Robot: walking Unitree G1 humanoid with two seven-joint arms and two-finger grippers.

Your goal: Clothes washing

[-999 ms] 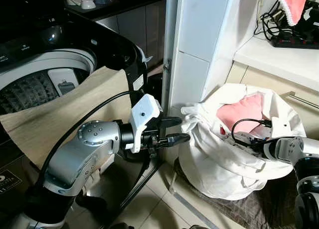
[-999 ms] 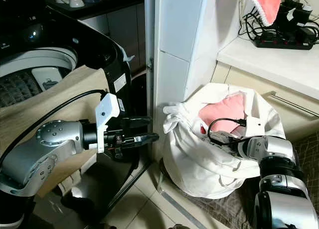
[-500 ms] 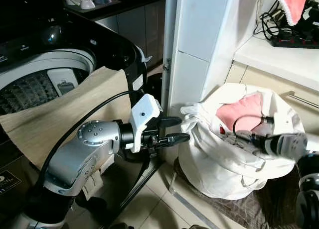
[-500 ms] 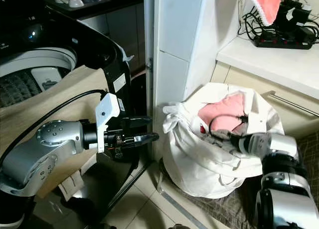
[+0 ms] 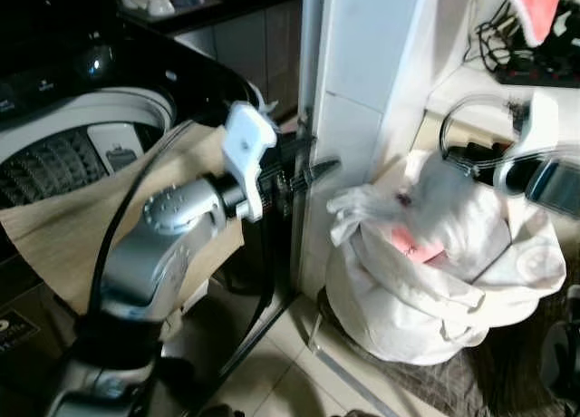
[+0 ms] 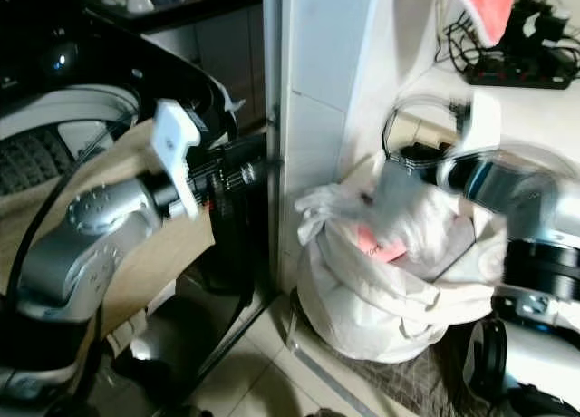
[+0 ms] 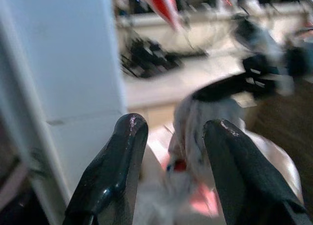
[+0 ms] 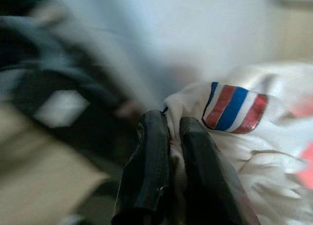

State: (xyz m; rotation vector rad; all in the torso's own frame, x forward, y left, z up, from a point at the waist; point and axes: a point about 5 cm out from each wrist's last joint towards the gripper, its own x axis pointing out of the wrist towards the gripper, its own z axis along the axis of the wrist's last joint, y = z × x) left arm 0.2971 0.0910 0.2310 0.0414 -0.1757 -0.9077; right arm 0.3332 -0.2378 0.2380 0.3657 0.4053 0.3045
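My right gripper [image 8: 171,132] is shut on a white garment [image 8: 234,151] that carries a red, white and blue striped label [image 8: 234,107]. In the eye views the blurred right arm holds that garment [image 5: 430,195] up above the white laundry bag [image 5: 435,299], which stands on the floor at the right. A pink piece [image 5: 408,245] lies inside the bag. My left gripper [image 5: 317,159] is open and empty, raised beside the white pillar, between the bag and the top-loading washing machine [image 5: 54,154]. The left wrist view shows its fingers [image 7: 129,132] spread apart.
A beige cloth [image 5: 109,208] hangs over the machine's front. The white pillar [image 5: 362,91] stands between machine and bag. A shelf with a power strip and cables [image 5: 526,68] is at the upper right, with a pink cloth [image 5: 539,4] hanging above. A brown mat [image 5: 507,381] lies under the bag.
My right gripper has come up out of the bag, pulling the white garment with it. My left arm has lifted from beside the bag to the height of the machine's top.
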